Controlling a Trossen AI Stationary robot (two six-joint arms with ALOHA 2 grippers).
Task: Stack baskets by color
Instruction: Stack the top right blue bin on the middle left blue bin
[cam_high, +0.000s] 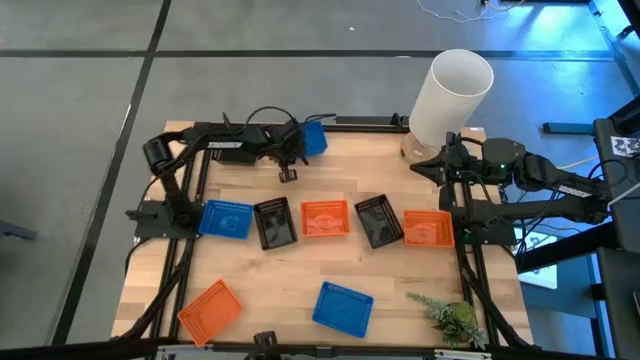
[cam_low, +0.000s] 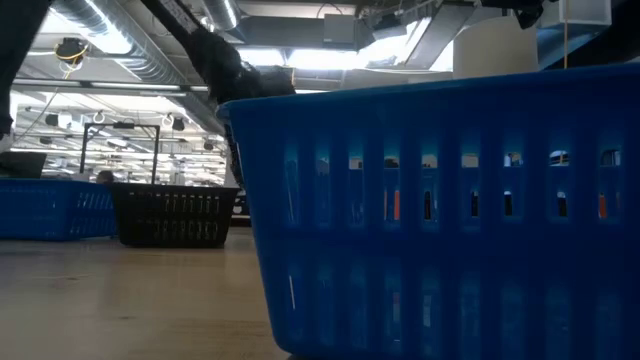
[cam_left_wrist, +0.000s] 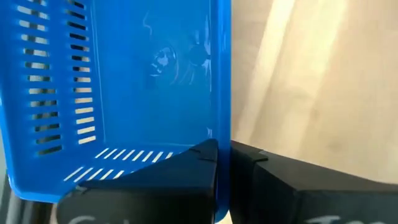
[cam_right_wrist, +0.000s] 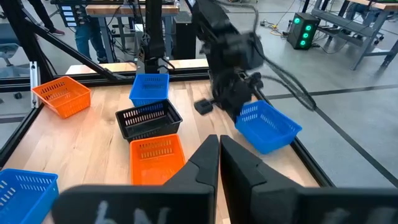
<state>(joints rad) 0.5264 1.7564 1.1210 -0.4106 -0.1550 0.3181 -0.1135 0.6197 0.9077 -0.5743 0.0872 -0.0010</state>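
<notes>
Left gripper clamped on the wall of a blue basket at the table's far edge; right gripper closed, empty.

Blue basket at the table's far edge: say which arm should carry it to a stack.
Left. The left gripper has its jaws shut on the wall of the blue basket. The right gripper is shut, empty, at the table's right edge.

Baskets, perforated plastic: one blue basket tilted at the table's far edge; a row of blue, black, orange, black, orange; near edge, orange and blue.
</notes>
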